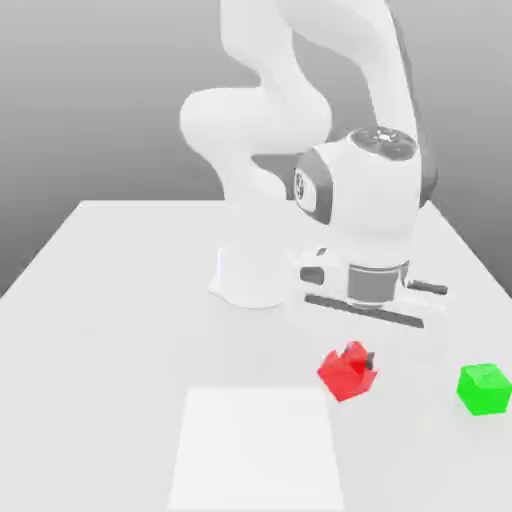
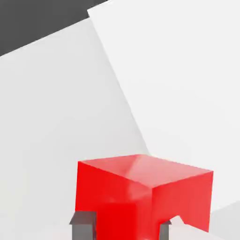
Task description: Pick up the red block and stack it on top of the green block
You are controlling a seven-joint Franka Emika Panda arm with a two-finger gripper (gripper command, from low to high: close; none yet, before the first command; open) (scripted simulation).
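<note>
"What is closest in the exterior view?"

"A flat white square (image 1: 255,450). It lies near the front of the big pale table (image 1: 90,350)."

"And the green block (image 1: 484,390)?"

"It sits on the table, out by the exterior view's right side. It is well apart from the red block (image 1: 345,376)."

"So where is the red block?"

"It is a bit farther back than the white square, just past its corner on the exterior view's right. It is right under the robot's hand."

"Is the gripper (image 2: 127,226) holding it?"

"I can't tell. In the hand view, its two dark fingertips (image 2: 84,226) stand apart, with red showing between them. I can't see if they squeeze the block."

"What is behind that?"

"The big white arm (image 1: 255,130). Its foot is on the table, and it bends over to the exterior view's right and points the hand down."

"And way at the back?"

"The table's far edge, then a gray background (image 1: 90,90)."
</note>
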